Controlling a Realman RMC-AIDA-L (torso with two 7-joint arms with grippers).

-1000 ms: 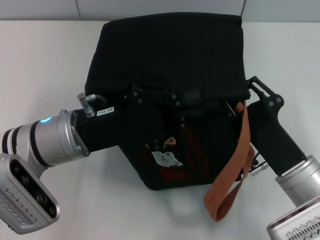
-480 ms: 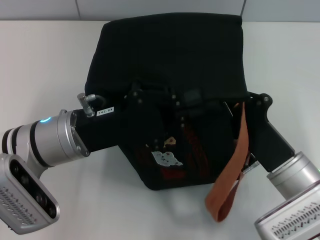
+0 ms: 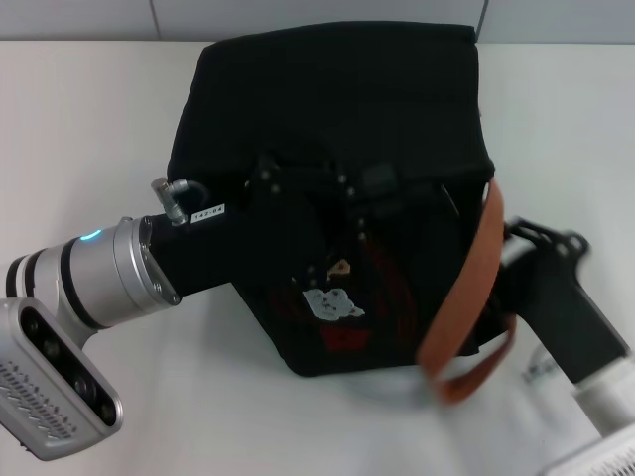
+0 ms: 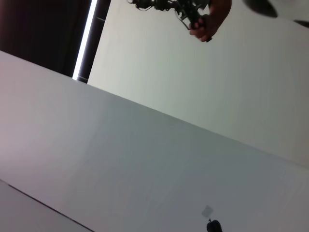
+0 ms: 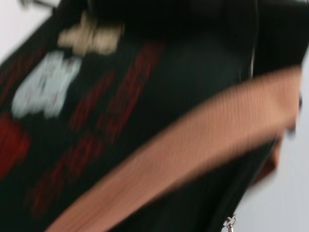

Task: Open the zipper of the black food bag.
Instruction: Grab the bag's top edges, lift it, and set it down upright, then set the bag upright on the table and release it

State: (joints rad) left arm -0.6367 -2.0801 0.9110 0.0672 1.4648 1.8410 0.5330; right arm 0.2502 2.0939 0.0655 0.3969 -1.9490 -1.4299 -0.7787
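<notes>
The black food bag (image 3: 332, 109) stands mid-table, with bear and white patches (image 3: 332, 300) and red lettering on its near side. My left gripper (image 3: 308, 193) reaches in from the left and sits against the bag's near top edge, black on black. My right gripper (image 3: 544, 238) hovers just right of the bag, apart from it, beside the rust-brown strap (image 3: 466, 297). The right wrist view shows the bag's side (image 5: 159, 87), the strap (image 5: 193, 159) crossing it, and a small silvery pull tab (image 5: 229, 223). I cannot make out the zipper track.
The white table (image 3: 89, 119) spreads left, right and in front of the bag. A grey wall edge (image 3: 317, 15) runs behind it. The left wrist view faces away, toward a pale wall (image 4: 193, 96).
My right arm has pulled back from the bag's right top corner, down and to the right. The strap swung outward and the bag's near side shifted slightly. The left arm has barely moved.
</notes>
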